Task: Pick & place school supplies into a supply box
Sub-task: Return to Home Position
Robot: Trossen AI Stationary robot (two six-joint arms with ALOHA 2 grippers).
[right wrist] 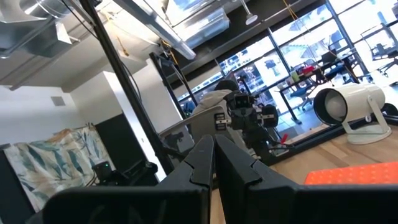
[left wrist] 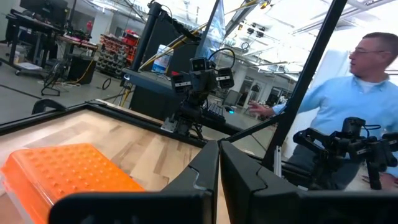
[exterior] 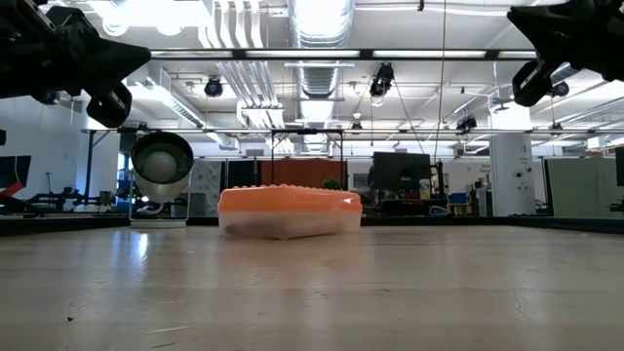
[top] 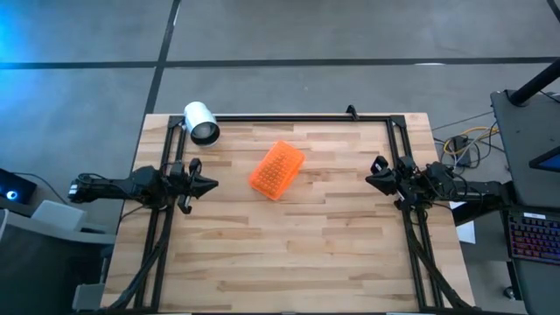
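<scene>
The supply box [top: 276, 170] lay closed on the bench [top: 332, 245], between the left pincer [top: 210, 185] and the right pincer [top: 371, 179], apart from both. Each pincer was closed and empty.

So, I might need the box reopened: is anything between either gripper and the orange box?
Nothing visible. Bare table lies between the left gripper and the closed orange box, and between the box and the right gripper. The white cylinder stands near the far left corner, off both lines.

Left gripper [top: 208, 184], right gripper [top: 372, 178] raised (both closed), well apart.
</scene>
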